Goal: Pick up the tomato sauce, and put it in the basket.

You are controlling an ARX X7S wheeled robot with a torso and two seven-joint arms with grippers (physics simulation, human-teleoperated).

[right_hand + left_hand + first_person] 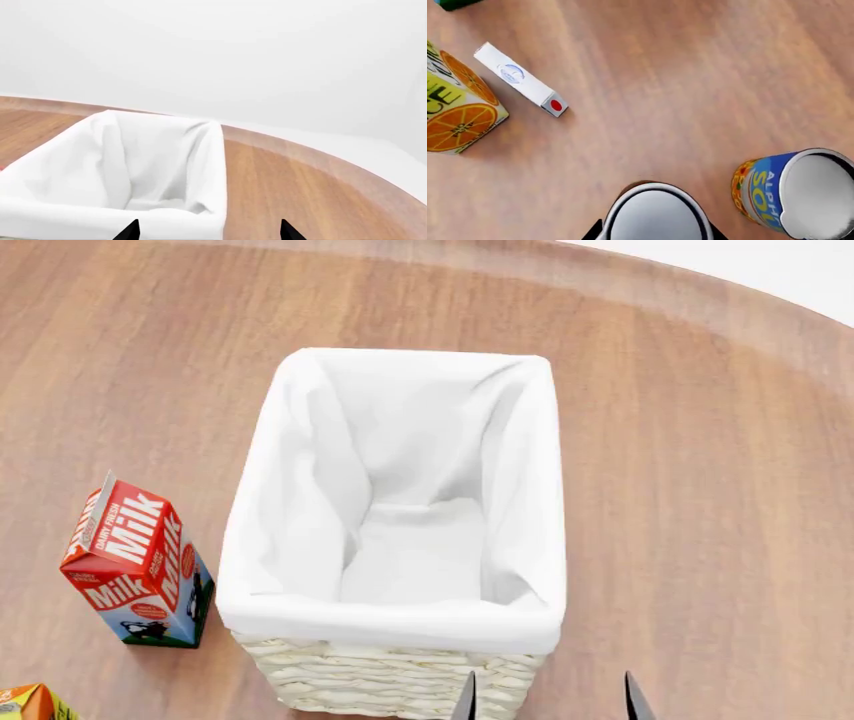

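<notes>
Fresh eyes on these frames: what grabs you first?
The tall cream wicker basket with white cloth lining dominates the head view's centre, standing empty on the round wooden table. A red milk carton stands to its left. The left wrist view shows a blue-and-yellow labelled can and an orange juice carton.

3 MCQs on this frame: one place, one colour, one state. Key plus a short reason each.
1. In the head view, the milk carton stands where relative to the basket?
A. inside it
B. on the table at its left
C. behind it

2. The basket's lining is:
A. white
B. red
C. blue

3. The basket interior is:
A. holding a can
B. holding a carton
C. empty

Key: 1 B, the carton sits on the wood left of the basket wall. 2 A, white cloth folds over the rim in the head and right wrist views. 3 C, only bare lining shows inside; the right gripper fingertips stand apart and hold nothing.
</notes>
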